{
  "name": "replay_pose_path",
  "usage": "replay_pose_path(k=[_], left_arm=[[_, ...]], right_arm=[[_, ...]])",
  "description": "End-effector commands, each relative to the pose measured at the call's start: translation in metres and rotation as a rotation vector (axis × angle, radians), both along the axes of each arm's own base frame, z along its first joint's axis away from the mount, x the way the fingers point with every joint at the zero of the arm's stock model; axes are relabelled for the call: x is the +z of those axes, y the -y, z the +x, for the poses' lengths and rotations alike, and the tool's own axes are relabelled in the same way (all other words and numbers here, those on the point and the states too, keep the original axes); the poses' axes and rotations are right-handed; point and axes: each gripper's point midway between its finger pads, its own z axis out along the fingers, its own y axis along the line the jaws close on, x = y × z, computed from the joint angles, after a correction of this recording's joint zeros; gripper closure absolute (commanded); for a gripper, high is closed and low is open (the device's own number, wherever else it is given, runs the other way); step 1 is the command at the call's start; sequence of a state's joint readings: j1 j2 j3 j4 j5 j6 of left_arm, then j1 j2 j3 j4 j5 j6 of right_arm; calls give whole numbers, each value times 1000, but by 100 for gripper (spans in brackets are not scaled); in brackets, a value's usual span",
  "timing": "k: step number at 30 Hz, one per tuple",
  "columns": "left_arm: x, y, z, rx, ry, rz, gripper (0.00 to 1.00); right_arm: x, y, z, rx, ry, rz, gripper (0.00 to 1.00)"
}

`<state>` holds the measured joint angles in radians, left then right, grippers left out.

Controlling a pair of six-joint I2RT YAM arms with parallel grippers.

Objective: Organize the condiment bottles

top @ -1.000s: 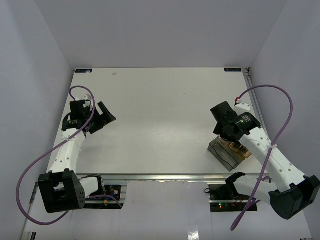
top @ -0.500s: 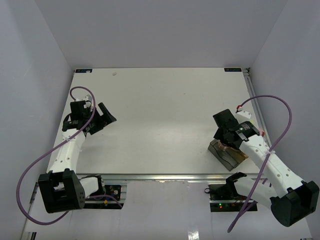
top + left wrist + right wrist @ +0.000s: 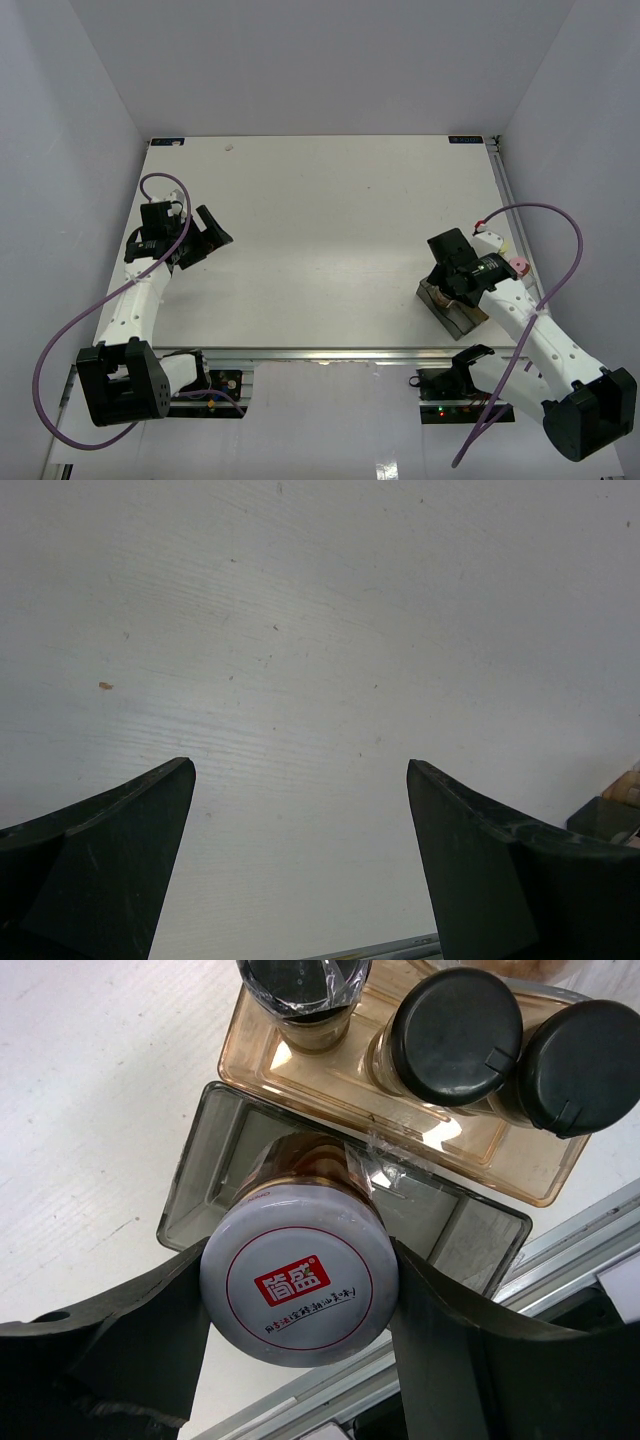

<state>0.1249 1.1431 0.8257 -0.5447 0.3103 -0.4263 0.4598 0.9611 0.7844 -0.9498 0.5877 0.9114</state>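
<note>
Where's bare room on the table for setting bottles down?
Wide bare table from the left claw across to the grey tray. Crowded near-right corner: amber tray of black-capped jars, right claw holding a white-lidded jar at the grey tray.

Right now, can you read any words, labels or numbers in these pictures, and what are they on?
"海盛" (first character uncertain), white on red: lid of the pale-lidded jar in the right gripper.
Small black Chinese line beneath it: too small to read.
Tiny stickers at the far corners of the table: too small to read.
No other text.
</note>
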Motion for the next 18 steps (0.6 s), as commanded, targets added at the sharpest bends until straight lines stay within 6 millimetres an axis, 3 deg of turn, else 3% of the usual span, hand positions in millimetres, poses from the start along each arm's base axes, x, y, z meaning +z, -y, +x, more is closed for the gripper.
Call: replay_pose_path(k=[1,5,14,18], left_arm=[[7,0,2,-8,33,12,2],[8,-1,2,-6,34,13,2],[8,-1,1,-3,34,16,2],[7,-1,1,-3,34,16,2]], right_arm=[[16,3,16,-77,128,26,92],[11,1,13,-77,118,44,80],[3,-2,13,-71,109,58,42],[1,-3,13,-64,111,58,30]])
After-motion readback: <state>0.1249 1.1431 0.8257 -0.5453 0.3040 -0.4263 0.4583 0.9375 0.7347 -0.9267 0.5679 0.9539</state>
